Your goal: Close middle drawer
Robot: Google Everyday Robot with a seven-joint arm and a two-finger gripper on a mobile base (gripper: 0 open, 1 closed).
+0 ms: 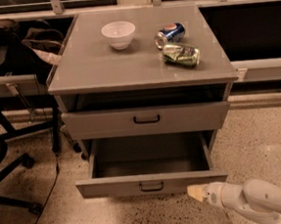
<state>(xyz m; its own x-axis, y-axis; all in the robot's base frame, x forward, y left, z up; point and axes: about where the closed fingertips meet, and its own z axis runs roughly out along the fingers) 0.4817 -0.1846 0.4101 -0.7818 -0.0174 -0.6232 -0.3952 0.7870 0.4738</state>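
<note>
The middle drawer [112, 187] is pulled far out of the grey cabinet, its inside bare, with a small dark loop handle [151, 186] at the centre of its low front. The taller-fronted top drawer [190, 117] above it stands slightly out. My gripper [197, 193] comes in from the bottom right on a white arm. Its tan tip is right at the lower right part of the middle drawer's front; I cannot tell whether it touches. The lowest drawer is hidden.
On the cabinet top [87, 69] sit a white bowl [118, 34], a blue can [170, 34] and a green can [181, 55], both lying down. An office chair base [8, 174] and a cable [49, 190] are at left on the speckled floor.
</note>
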